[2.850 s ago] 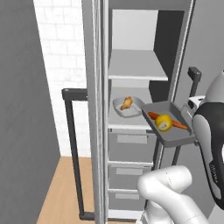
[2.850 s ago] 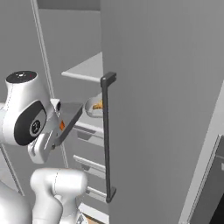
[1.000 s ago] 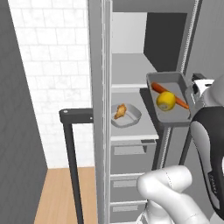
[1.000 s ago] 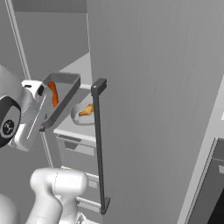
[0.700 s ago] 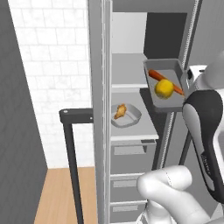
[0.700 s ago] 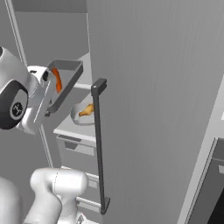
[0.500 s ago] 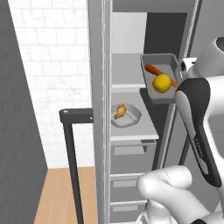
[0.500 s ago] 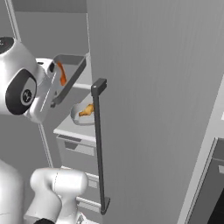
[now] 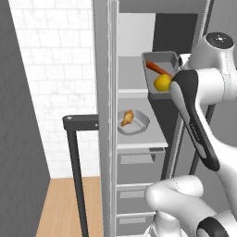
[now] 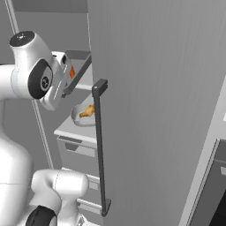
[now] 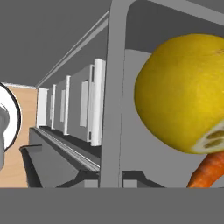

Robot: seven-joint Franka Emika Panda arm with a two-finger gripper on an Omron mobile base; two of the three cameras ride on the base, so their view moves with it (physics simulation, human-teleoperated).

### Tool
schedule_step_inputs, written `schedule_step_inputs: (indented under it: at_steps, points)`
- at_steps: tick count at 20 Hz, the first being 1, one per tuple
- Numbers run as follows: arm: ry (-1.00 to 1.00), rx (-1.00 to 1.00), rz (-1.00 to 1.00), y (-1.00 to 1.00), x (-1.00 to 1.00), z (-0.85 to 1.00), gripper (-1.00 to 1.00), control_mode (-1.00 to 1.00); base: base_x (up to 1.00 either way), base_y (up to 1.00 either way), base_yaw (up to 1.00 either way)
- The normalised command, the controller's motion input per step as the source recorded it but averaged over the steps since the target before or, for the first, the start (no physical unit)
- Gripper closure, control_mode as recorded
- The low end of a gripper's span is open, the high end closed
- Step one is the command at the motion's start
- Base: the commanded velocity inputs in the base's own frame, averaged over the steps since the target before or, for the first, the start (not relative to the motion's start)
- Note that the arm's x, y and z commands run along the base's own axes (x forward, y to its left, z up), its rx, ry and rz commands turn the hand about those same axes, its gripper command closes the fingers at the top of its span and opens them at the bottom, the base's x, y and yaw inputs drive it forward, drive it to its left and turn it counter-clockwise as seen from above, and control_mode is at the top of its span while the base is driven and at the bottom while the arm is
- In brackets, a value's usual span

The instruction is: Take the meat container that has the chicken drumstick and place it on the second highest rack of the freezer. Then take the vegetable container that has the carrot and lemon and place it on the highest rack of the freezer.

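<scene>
The dark-grey vegetable container (image 9: 160,71) hangs tilted at the height of the highest rack (image 9: 131,77) of the freezer (image 9: 139,152), by the rack's right side. Inside it lie the carrot (image 9: 157,68) and the lemon (image 9: 162,83). My gripper (image 11: 111,177) is shut on the container's wall (image 11: 116,96), with the lemon (image 11: 183,92) and carrot (image 11: 208,173) close behind it. One shelf lower, the light-grey meat container (image 9: 137,127) holds the chicken drumstick (image 9: 127,117). In the right base view the drumstick (image 10: 88,111) shows behind the door edge.
The open freezer door (image 10: 159,101) with its long black bar handle (image 10: 100,145) stands at the right. A second black handle (image 9: 76,171) is at the left by the white tiled wall. Grey drawers (image 9: 139,159) stack below the lower shelf.
The arm has lifted the vegetable container higher and a little leftward, toward the top shelf. The meat container has stayed put.
</scene>
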Motion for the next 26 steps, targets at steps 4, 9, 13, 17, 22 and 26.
schedule_step_inputs:
  at_steps: [4, 9, 13, 17, 22, 26]
  points:
    - [-0.03, 0.00, -0.05, 0.00, 0.62, 0.03, 1.00, -1.00, 0.00, 0.00, 0.00]
    - [0.00, 0.00, -0.03, -0.01, 0.67, -0.02, 1.00, -1.00, 0.00, 0.00, 0.00]
    - [-0.01, 0.00, -0.01, -0.06, 0.61, -0.16, 1.00, -1.00, 0.00, 0.00, 0.00]
    - [-0.06, 0.00, 0.00, -0.02, 0.51, -0.34, 1.00, -1.00, 0.00, 0.00, 0.00]
    - [-0.03, 0.00, 0.00, -0.01, 0.55, -0.11, 1.00, -1.00, 0.00, 0.00, 0.00]
    - [0.00, 0.00, 0.00, 0.00, 0.71, 0.00, 1.00, -1.00, 0.00, 0.00, 0.00]
